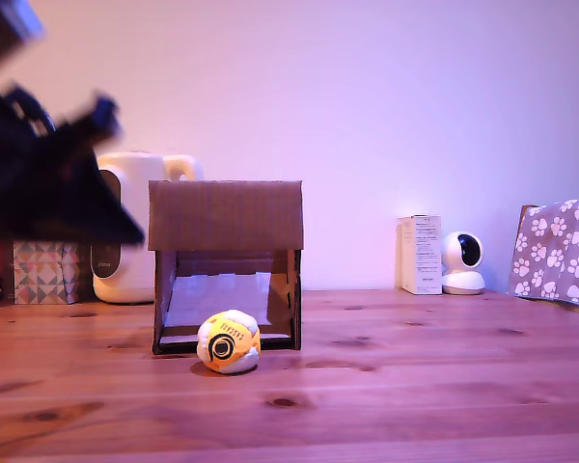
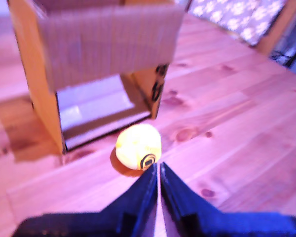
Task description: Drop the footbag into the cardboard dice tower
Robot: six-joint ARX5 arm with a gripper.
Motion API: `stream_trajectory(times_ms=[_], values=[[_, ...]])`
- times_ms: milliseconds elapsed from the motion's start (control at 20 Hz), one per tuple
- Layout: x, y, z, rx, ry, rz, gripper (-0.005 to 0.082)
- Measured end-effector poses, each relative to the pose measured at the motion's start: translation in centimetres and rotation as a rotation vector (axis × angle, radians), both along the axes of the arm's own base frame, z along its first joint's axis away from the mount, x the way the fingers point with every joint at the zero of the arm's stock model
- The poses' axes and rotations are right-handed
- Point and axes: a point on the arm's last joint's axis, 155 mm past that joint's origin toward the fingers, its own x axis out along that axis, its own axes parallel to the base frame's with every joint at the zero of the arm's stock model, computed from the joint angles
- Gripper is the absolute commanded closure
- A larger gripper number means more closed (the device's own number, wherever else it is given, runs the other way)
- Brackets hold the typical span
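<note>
The footbag (image 1: 229, 341), a yellow-orange and white ball with a black round logo, lies on the wooden table just in front of the cardboard dice tower (image 1: 226, 216). The tower is a brown box with a solid upper band and an open lower front showing a ramp. In the exterior view my arm is a dark blur at the left, and its tip (image 1: 125, 230) hangs above the table to the left of the tower. In the wrist view the gripper (image 2: 158, 170) is shut and empty. Its tips point at the footbag (image 2: 138, 146) from a short way off, with the tower (image 2: 106, 44) beyond it.
Behind the tower stand a white appliance (image 1: 125, 246) and a patterned tissue box (image 1: 46, 272). At the exterior view's right are a white carton (image 1: 421, 254), a small white camera (image 1: 461, 262) and paw-print fabric (image 1: 557, 251). Bare wooden table (image 1: 415, 386) lies in front.
</note>
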Motion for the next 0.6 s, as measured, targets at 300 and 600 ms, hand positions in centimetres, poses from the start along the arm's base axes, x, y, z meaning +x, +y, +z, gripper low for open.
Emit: stream_trajectory(times_ms=[300, 600], values=[[0.0, -0.5, -2.1, 0.006, 0.059, 0.005, 0.0793], [0.3, -1.7, -0.6, -0.048, 0.008, -0.027, -0.0001]])
